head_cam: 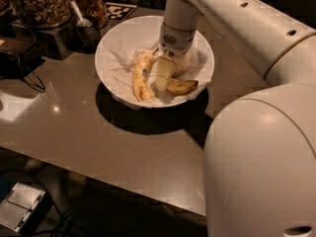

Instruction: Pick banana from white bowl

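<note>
The white bowl (116, 38), lined with crumpled white paper, stands on the table at the upper middle. In it the deep-yellow, brown-speckled banana (182, 87) lies at the right front, with only its outer end showing past the gripper. A paler, thicker banana (141, 79) with a small dark sticker lies to the left. My gripper (163, 84) reaches straight down into the bowl between the two bananas, right beside the deep-yellow one. Whether it touches that banana is hidden.
The bowl stands on a brown table (98, 137) whose front edge runs across the lower part. Glass jars of snacks (39, 4) and a metal cup with a spoon (84, 26) stand at the back left. My arm's bulky body (261, 167) fills the right foreground.
</note>
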You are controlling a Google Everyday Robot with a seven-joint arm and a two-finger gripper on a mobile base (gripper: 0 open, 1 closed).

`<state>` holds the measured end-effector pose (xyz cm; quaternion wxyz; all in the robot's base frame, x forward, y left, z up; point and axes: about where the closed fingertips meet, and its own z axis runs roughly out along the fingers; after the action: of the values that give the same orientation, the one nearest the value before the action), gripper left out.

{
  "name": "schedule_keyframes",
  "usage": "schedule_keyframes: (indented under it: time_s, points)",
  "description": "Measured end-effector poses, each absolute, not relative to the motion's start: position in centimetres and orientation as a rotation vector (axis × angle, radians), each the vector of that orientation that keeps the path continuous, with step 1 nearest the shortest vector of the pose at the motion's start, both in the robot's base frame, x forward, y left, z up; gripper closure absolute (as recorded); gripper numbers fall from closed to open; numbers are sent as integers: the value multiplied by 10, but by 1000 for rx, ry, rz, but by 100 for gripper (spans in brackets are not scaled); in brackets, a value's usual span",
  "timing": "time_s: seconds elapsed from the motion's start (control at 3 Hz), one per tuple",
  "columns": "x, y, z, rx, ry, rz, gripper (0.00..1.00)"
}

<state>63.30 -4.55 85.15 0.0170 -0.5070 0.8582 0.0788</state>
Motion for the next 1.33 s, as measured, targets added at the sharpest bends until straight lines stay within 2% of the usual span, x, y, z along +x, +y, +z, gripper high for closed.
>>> schedule_keyframes:
  time_s: [1.0,1.33]
  points:
    - [634,-46,849,-1579,2677,268,100]
    - [629,-55,865,-1579,2575,253,100]
